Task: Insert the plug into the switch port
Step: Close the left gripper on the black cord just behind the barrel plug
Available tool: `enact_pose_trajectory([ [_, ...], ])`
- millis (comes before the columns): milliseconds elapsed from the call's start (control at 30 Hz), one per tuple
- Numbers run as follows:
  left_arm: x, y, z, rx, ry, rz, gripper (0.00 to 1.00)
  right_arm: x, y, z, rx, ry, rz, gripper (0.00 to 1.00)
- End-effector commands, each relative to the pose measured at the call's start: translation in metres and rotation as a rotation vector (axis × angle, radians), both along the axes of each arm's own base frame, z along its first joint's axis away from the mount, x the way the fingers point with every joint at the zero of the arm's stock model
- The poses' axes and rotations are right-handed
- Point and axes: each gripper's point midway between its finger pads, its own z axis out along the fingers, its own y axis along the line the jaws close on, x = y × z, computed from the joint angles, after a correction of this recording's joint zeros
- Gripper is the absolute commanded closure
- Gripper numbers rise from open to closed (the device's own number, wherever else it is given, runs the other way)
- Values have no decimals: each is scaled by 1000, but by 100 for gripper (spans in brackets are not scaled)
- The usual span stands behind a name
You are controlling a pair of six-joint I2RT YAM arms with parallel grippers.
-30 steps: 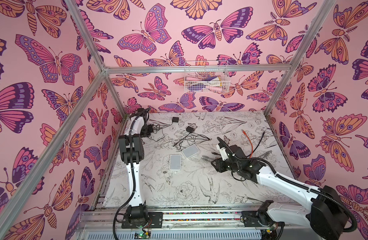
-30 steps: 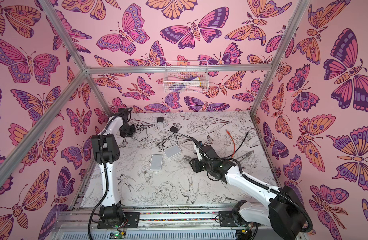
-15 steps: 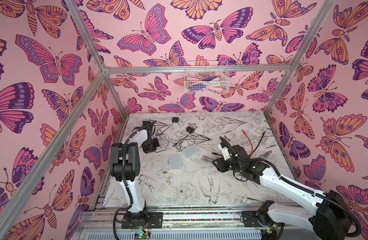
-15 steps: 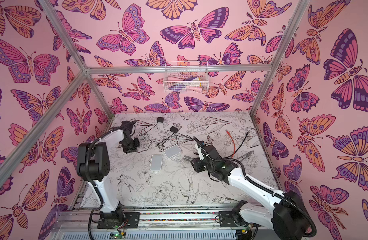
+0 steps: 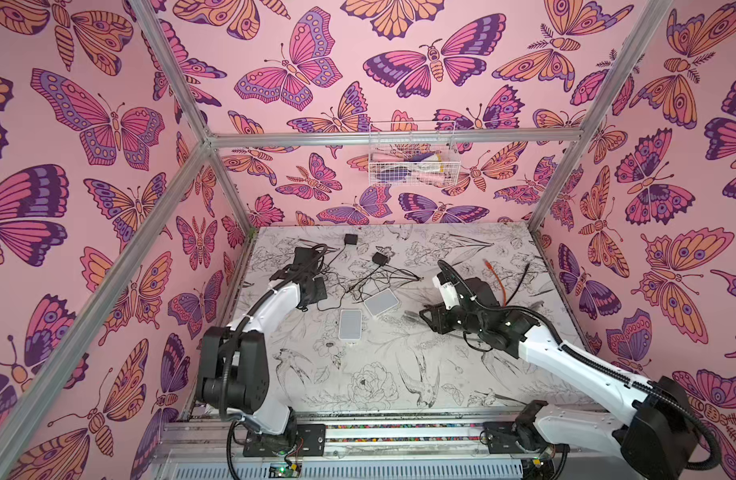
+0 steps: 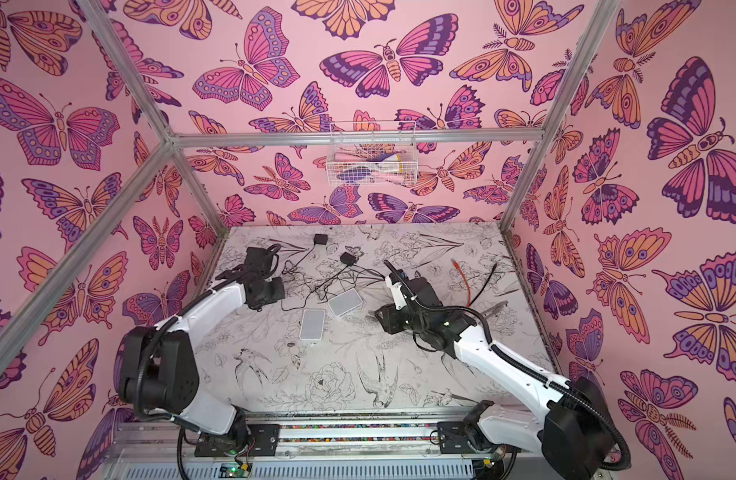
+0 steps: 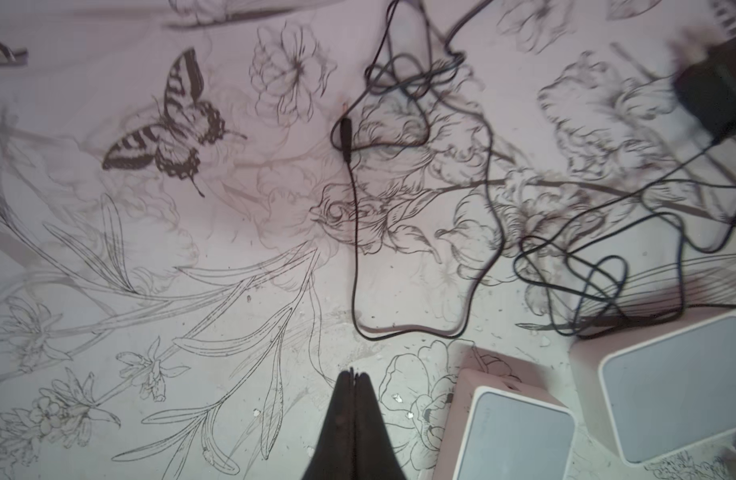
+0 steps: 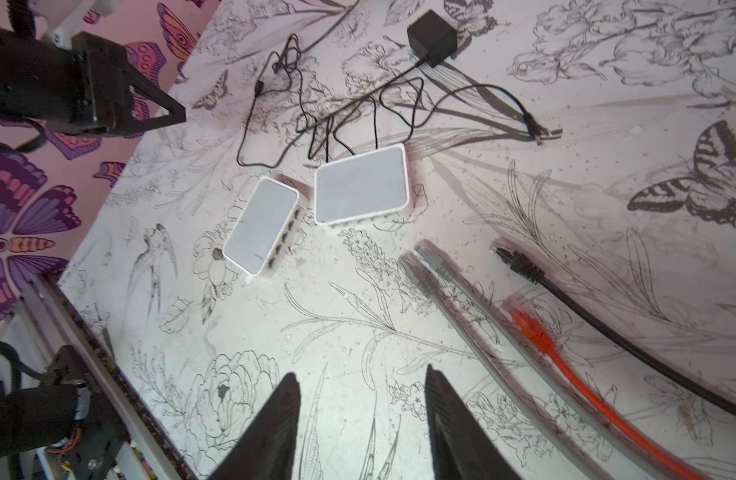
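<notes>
Right wrist view: the right fingers [image 8: 275, 424] stand spread, with only bare tabletop [image 8: 337, 291] between them and nothing in their grip. Two white switches sit just beside each other, apart from the fingers. The narrow switch [image 8: 262, 224] shows a row of ports [image 8: 289, 232] along one long side, and the square switch [image 8: 360, 185] lies next to it.

Four cables lie loose on the tabletop, their plugs pointing roughly toward the switches and touching neither. Two grey plugs [image 8: 430, 257] rest side by side, nearest the square switch. The black plug [image 8: 509, 253] lies further out. The orange plug [image 8: 528, 328] sits between the grey cables and the black cable, further back from the switches than the other plugs.

Thin black cords [image 8: 316, 124] tangle behind the switches and run to a black adapter [image 8: 430, 37].

Left wrist view: the left fingers [image 7: 343, 415] are pressed together and empty, over the tabletop near a loop of thin cord [image 7: 354, 249]. Both switches lie off to one side.

Both top views show the switches [image 5: 350, 325] [image 6: 312, 325] in the middle of the tabletop, between the two arms. The orange cable [image 5: 499, 282] [image 6: 466, 286] lies beyond the right arm.
</notes>
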Motion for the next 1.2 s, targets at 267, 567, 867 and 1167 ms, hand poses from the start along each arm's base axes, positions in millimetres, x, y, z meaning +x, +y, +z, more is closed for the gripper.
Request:
enact_pose_trajectory([
  [267, 29, 17, -49, -87, 175, 111, 62, 9, 12, 28, 46, -27, 29, 45],
  [567, 52, 13, -74, -95, 225, 119, 57, 4, -1, 10, 11, -13, -4, 43],
  [867, 53, 5, -106, -75, 308, 119, 61, 4, -12, 10, 0, -27, -34, 44],
  [1167, 39, 11, -119, -30, 355, 115, 100, 3, -18, 11, 0, -26, -52, 44],
])
